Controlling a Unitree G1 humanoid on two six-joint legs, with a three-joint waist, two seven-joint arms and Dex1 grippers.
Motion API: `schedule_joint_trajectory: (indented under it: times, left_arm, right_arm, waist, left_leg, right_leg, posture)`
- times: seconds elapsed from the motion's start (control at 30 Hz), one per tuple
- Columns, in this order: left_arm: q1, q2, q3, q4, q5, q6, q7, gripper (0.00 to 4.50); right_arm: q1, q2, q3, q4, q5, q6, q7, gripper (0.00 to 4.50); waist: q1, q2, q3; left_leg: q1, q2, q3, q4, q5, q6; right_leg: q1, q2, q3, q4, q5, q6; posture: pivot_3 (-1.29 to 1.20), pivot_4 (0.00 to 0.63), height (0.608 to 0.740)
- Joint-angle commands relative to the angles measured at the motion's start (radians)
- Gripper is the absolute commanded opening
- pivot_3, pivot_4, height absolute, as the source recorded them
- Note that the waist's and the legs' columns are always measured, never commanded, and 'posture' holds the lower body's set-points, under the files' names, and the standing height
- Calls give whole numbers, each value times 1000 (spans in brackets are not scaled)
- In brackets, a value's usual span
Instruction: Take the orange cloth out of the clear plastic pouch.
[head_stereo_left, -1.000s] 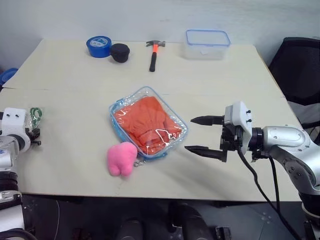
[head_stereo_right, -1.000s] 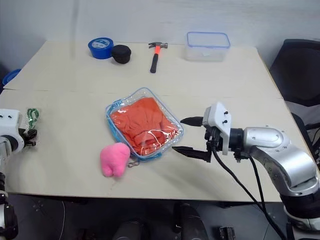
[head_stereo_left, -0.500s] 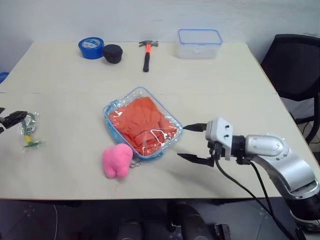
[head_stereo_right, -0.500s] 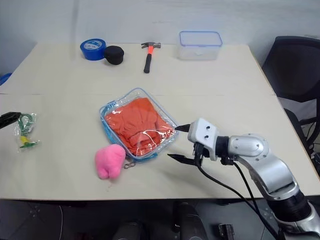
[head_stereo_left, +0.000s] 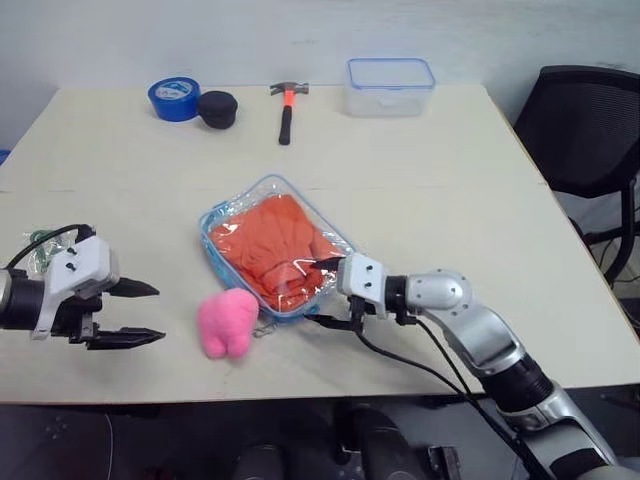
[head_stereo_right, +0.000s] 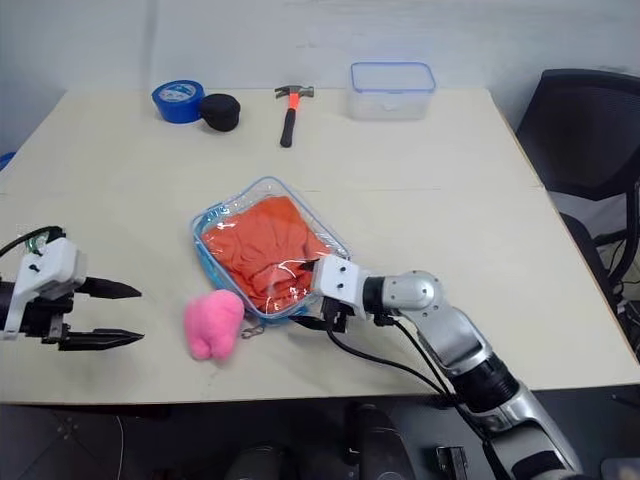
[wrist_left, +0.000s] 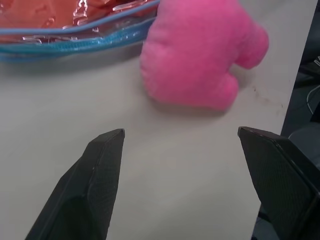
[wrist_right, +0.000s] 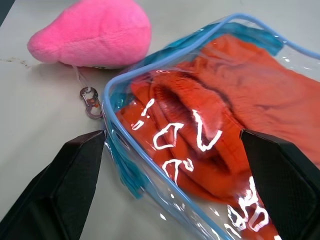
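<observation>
The clear plastic pouch (head_stereo_left: 282, 192) with light blue trim lies flat mid-table, and the orange cloth (head_stereo_left: 270, 240) is folded inside it. My right gripper (head_stereo_left: 322, 292) is open at the pouch's near right corner. In the right wrist view that corner (wrist_right: 150, 165) sits between the two black fingers (wrist_right: 65, 185), with the cloth (wrist_right: 210, 135) behind the plastic. My left gripper (head_stereo_left: 155, 313) is open and holds nothing, low over the table to the left of the pink plush toy (head_stereo_left: 227, 322). The left wrist view shows the toy (wrist_left: 200, 60) ahead of the fingers (wrist_left: 100, 170) and the pouch edge (wrist_left: 65, 42) beyond.
Along the far edge stand a blue tape roll (head_stereo_left: 173, 97), a black round object (head_stereo_left: 215, 108), a hammer (head_stereo_left: 287, 105) and a rigid clear box (head_stereo_left: 390, 87). A small packet (head_stereo_left: 38, 252) lies by my left wrist. A black chair (head_stereo_left: 585, 130) stands at the right.
My left gripper has swung in from the table's left edge toward the pink toy and stands open. My right gripper has moved left and down to the pouch's near corner.
</observation>
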Motion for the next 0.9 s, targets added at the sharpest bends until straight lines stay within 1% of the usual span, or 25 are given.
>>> schedule_joint_trajectory:
  times: [0.03, 0.17, 0.23, 0.27, 0.3, 0.37, 0.4, 0.53, 0.6, 0.67, 0.77, 0.9]
  left_arm:
    - [-58, 24, -9, 16, -13, 4, -1, 3841]
    - [-107, 26, -37, 55, 4, -11, -4, 3841]
    - [-127, 23, -49, 63, 5, -12, -1, 3841]
    - [-140, 20, -57, 66, 5, -13, 3, 3841]
    - [-148, 18, -64, 69, 5, -14, 5, 3841]
    - [-157, 13, -74, 69, 6, -15, 8, 3841]
    - [-164, 8, -84, 67, 6, -17, 10, 3841]
    - [-209, -13, -134, 59, 4, -24, 19, 3841]
    - [-232, -22, -158, 60, 5, -34, 19, 3841]
    - [-259, -36, -187, 63, 5, -41, 17, 3841]
    - [-285, -55, -224, 60, 3, -52, 7, 3841]
    - [-311, -83, -271, 44, 2, -59, -2, 3841]
  right_arm:
    - [-9, 36, 24, 18, -23, -28, 12, 3884]
    - [-7, 63, 36, 57, -49, -52, 13, 2488]
    - [-5, 63, 34, 69, -61, -70, 18, 1695]
    - [-3, 58, 31, 74, -67, -81, 24, 1314]
    - [-1, 55, 29, 77, -71, -90, 28, 1047]
    - [5, 40, 24, 76, -79, -109, 41, 277]
    - [10, 15, 16, 71, -80, -130, 64, 28]
    - [1, -134, -27, 96, -84, -293, 185, 28]
    - [-25, -206, -39, 149, -100, -415, 237, 28]
    - [-80, -271, -48, 250, -118, -591, 299, 28]
    - [-180, -300, -54, 410, -110, -799, 370, 28]
    - [-295, -272, -17, 618, -119, -1060, 440, 28]
  waist:
    - [0, 0, 0]
    - [0, 0, 0]
    - [0, 0, 0]
    - [0, 0, 0]
    - [0, 0, 0]
    - [0, 0, 0]
    - [1, 0, 0]
    - [7, 0, 0]
    - [8, 0, 0]
    - [5, 0, 0]
    - [1, 0, 0]
    - [-6, 1, 1]
  left_leg:
    - [0, 0, 0, 0, 0, 0]
    - [0, 0, 0, 0, 0, 0]
    - [0, 0, 0, 0, 0, 0]
    - [0, 0, 0, 0, 0, 0]
    - [0, 0, -1, 0, 0, 0]
    - [0, 0, -1, 0, 0, 0]
    - [0, 0, -1, 0, 0, 0]
    - [1, -1, -3, 0, 0, 1]
    - [1, -1, -5, 1, 0, 2]
    - [0, -2, -5, 1, 0, 2]
    - [0, -1, -4, 0, 0, 2]
    - [0, 0, -1, 0, 1, 1]
  right_leg:
    - [0, 0, 0, 0, 0, 0]
    - [0, 0, 0, 1, 0, 0]
    - [0, 0, 0, 1, 0, 0]
    - [0, 0, 0, 1, 0, 0]
    - [0, 0, 0, 1, 0, 0]
    - [0, 0, 0, 1, 0, 0]
    - [0, 0, 0, 1, 0, 0]
    - [0, -1, -2, 0, 0, 1]
    - [0, -1, -3, -1, 1, 2]
    - [1, -2, -3, -1, 1, 2]
    - [2, -1, -2, -1, 1, 2]
    - [2, 0, 0, 0, 1, 2]
  posture:
    - [0, 150, 740]
    - [0, 150, 740]
    - [0, 150, 740]
    - [0, 150, 740]
    - [0, 150, 740]
    - [0, 150, 740]
    - [0, 150, 740]
    - [0, 150, 740]
    - [0, 150, 740]
    - [0, 150, 740]
    - [0, 150, 740]
    - [0, 150, 740]
